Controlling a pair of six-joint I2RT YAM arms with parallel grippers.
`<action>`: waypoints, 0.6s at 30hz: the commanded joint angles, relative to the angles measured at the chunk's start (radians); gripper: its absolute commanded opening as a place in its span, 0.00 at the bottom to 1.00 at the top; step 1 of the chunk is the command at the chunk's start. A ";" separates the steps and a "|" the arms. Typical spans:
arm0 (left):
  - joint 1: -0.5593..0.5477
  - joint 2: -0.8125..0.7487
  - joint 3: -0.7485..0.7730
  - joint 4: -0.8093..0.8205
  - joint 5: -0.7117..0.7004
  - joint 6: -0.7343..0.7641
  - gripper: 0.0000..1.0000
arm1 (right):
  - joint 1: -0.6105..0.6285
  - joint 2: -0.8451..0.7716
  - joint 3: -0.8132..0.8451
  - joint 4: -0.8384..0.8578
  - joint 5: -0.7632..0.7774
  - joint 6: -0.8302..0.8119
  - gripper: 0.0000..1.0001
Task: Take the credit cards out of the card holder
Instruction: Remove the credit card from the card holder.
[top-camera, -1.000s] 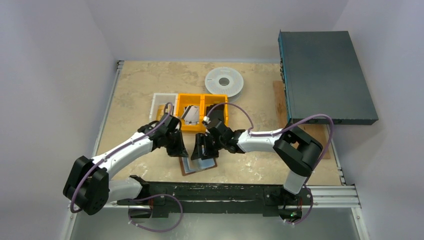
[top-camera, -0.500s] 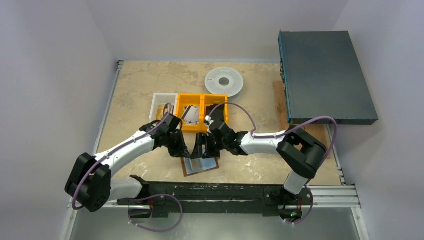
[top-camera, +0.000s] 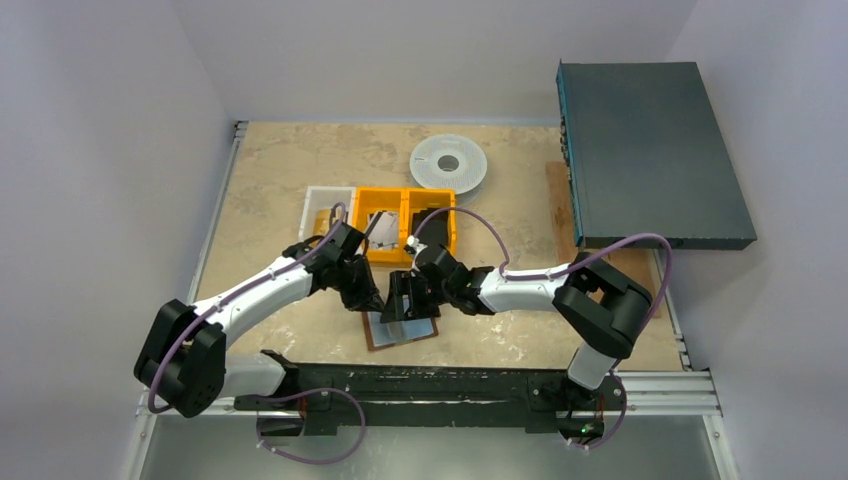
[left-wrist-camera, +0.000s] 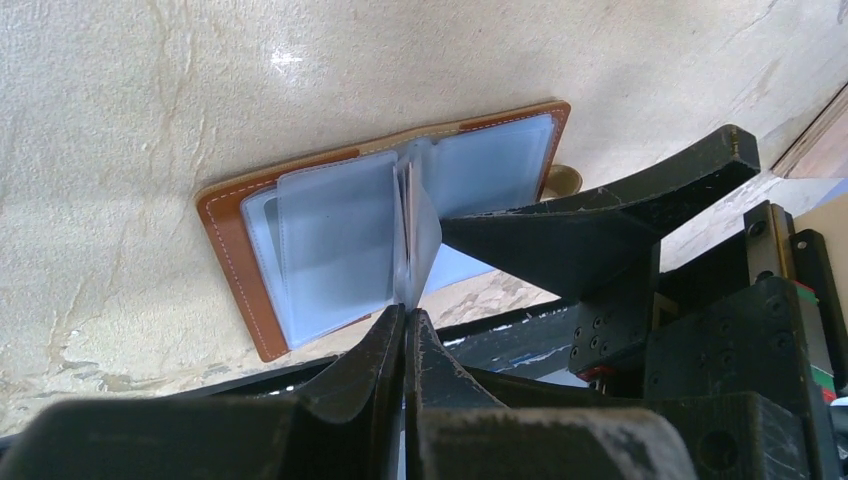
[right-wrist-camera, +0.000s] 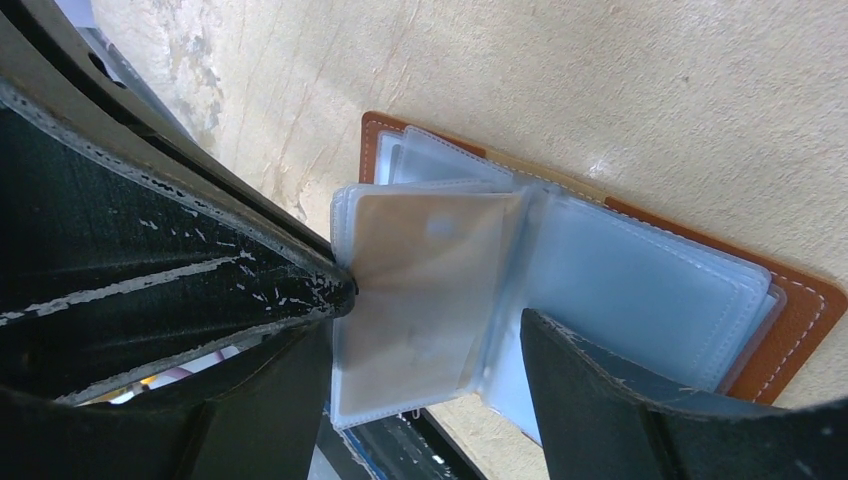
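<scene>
Arms edged together mid-frame. The card holder lies open (long axis left-right). The left gripper pinches a sleeve; the right gripper gapes.

The brown leather bifold card holder lay open near the front edge of the beige mottled table. Behind it sat the orange plastic bins, the white round spool behind those, and the dark flat box far right.

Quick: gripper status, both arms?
Left gripper: closed, pinching a clear sleeve of the card holder.
Right gripper: open, one finger on either side of that sleeve, gripping nothing.
</scene>
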 joint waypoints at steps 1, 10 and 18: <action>-0.004 0.000 0.041 0.021 0.020 -0.015 0.00 | 0.005 -0.037 0.012 0.007 0.036 -0.019 0.66; -0.005 -0.002 0.039 0.010 0.009 0.022 0.06 | 0.005 -0.055 -0.023 0.041 0.009 0.008 0.53; -0.004 -0.019 0.046 -0.009 -0.017 0.045 0.33 | 0.000 -0.076 -0.043 0.050 0.011 0.023 0.54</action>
